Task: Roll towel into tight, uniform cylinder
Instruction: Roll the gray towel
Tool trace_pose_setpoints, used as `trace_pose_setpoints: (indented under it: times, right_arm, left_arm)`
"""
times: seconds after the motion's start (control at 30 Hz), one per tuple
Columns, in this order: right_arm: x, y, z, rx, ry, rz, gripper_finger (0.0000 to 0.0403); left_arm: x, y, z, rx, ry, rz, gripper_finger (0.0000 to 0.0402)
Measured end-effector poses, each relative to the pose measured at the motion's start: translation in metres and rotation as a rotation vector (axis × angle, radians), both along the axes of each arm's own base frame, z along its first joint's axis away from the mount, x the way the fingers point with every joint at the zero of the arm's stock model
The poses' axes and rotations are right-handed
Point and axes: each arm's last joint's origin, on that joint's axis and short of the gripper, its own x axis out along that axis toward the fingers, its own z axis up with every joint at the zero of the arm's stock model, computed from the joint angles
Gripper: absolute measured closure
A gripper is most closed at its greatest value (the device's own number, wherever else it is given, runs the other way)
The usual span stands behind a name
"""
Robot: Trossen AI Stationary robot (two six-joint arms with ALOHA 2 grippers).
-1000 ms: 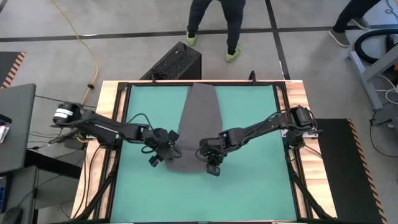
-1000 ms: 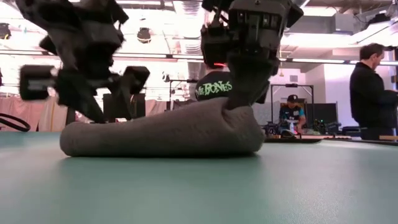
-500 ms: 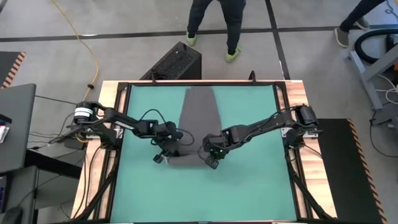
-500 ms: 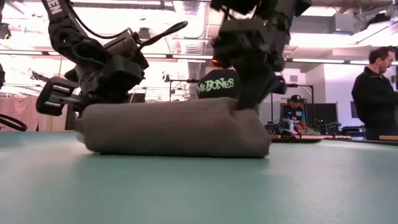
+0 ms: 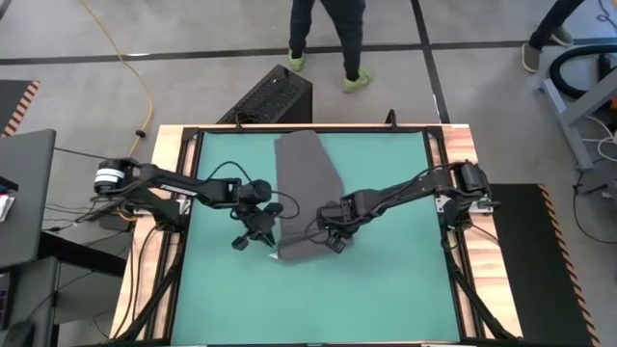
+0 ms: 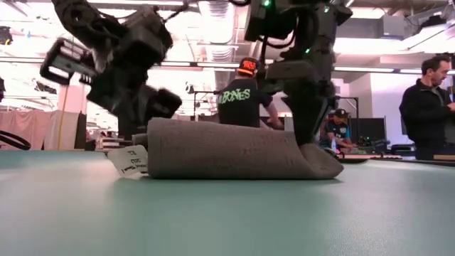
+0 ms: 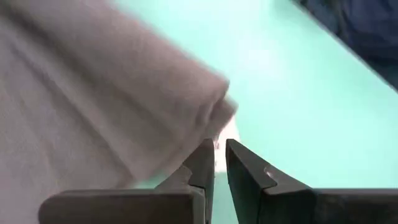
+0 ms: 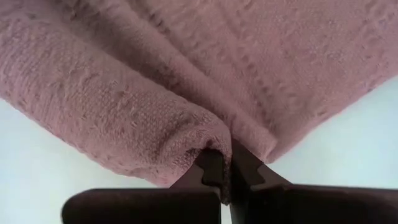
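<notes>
The towel (image 5: 304, 198) lies on the teal mat (image 5: 386, 289) that covers the surface, near its middle. Its far part stretches flat toward the back edge, and its near end is folded over into a thick low roll (image 6: 234, 149). In the low view a small white tag (image 6: 130, 161) sticks out at the roll's left end; it carries printed lines too small to read.

The right end effector (image 5: 335, 234) is at the roll's right side, its 2 fingers pressed together and pinching a fold of the towel, as the right wrist view shows (image 8: 225, 171).

The left end effector (image 5: 258, 229) is just beside the roll's left edge. In the left wrist view its fingers (image 7: 202, 165) stand nearly together with a narrow slit between them, right at the towel's corner; I cannot tell whether they grip any cloth.

Beyond the surface, a person (image 6: 242, 99) wears a dark shirt with green lettering that seems to end in "ONES". Another person (image 6: 426, 107) stands at the right.
</notes>
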Motion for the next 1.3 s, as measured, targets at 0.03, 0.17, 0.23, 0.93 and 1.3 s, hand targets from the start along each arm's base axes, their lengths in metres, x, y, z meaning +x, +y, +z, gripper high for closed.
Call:
trace_pose_setpoints:
  times: [0.03,0.17,0.23,0.93,1.3]
  right_arm:
    - [0.0,-0.002,0.0,0.0,-0.002,-0.005,0.0385]
    - [0.001,-0.007,0.001,-0.005,-0.009,-0.007,0.0385]
    - [0.001,-0.009,0.0,-0.007,-0.006,-0.014,0.0385]
    - [0.003,-0.034,0.0,-0.004,-0.009,-0.069,0.0385]
    - [0.003,-0.033,0.0,-0.006,-0.013,-0.058,0.0379]
  left_arm:
    - [-0.001,-0.001,0.003,0.001,-0.011,-0.002,0.0379]
    - [-0.005,-0.002,0.017,-0.027,-0.054,0.005,0.0392]
    - [-0.008,-0.004,0.031,-0.056,-0.129,-0.021,0.0399]
    - [0.024,-0.053,-0.003,0.528,-0.331,0.012,0.0401]
    - [0.037,-0.028,-0.031,0.555,-0.198,0.135,0.0401]
